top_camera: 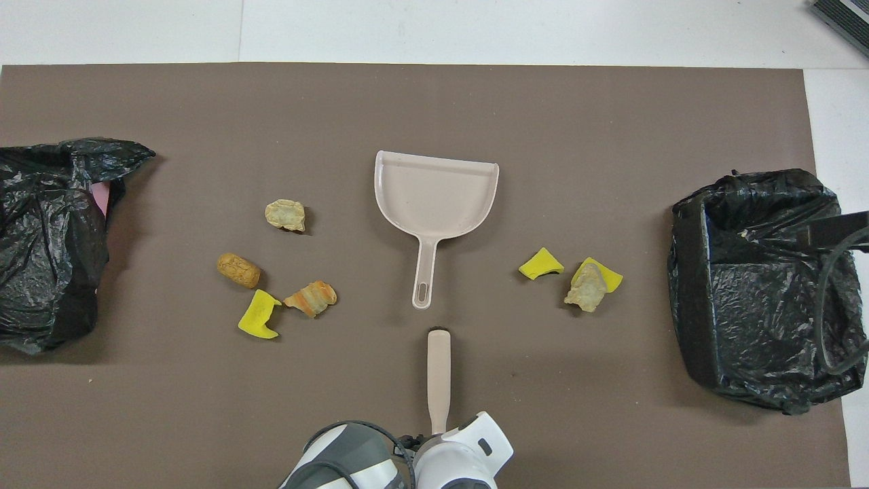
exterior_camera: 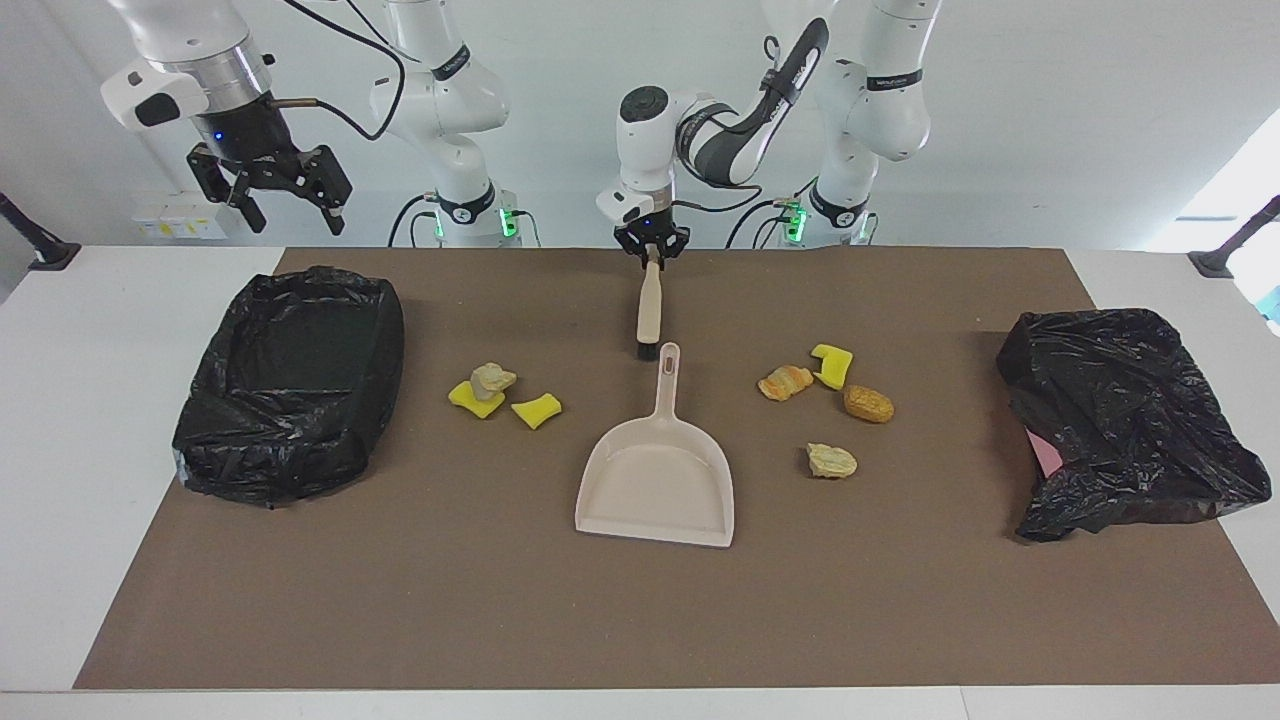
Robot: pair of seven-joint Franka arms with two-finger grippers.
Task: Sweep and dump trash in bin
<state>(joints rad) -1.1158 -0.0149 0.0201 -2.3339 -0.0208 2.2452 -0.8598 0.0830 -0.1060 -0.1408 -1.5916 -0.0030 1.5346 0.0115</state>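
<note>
A beige brush (exterior_camera: 647, 312) with dark bristles lies on the brown mat, just nearer to the robots than the beige dustpan's (exterior_camera: 655, 490) handle. My left gripper (exterior_camera: 651, 261) is shut on the brush handle's end. The brush also shows in the overhead view (top_camera: 438, 370). Three trash lumps (exterior_camera: 490, 388) lie toward the right arm's end. Several trash lumps (exterior_camera: 830, 400) lie toward the left arm's end. A black-lined bin (exterior_camera: 290, 380) stands at the right arm's end. My right gripper (exterior_camera: 270, 188) hangs open and empty above that bin, waiting.
A crumpled black bag (exterior_camera: 1120, 410) over something pink sits at the left arm's end of the mat. The dustpan (top_camera: 434, 190) lies flat in the middle, its handle toward the robots. White table shows around the mat (exterior_camera: 640, 620).
</note>
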